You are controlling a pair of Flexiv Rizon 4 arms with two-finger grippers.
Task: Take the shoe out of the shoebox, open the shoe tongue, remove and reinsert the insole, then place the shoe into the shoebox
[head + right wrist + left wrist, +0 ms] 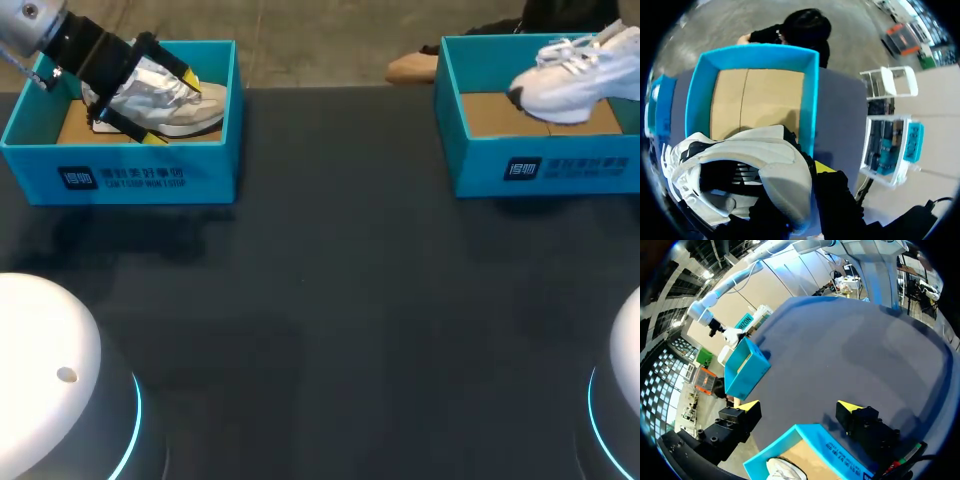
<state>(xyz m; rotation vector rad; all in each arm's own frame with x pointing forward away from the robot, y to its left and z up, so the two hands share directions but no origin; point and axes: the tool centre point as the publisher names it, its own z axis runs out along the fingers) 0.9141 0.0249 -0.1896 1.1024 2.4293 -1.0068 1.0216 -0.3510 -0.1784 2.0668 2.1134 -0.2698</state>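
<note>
Grey shoe (200, 112) lies in the ten o'clock box (120, 178) on the dark table (330, 300), left end effector (170, 108) open well above it; right end effector (810, 172) clamps the white shoe (565, 80) above the two o'clock box (540, 165).

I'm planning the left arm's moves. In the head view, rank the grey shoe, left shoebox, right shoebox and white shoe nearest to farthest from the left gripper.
1. grey shoe, below the left gripper.
2. left shoebox, its walls below the gripper, far left.
3. right shoebox, far right.
4. white shoe, raised over that box's right part.
</note>
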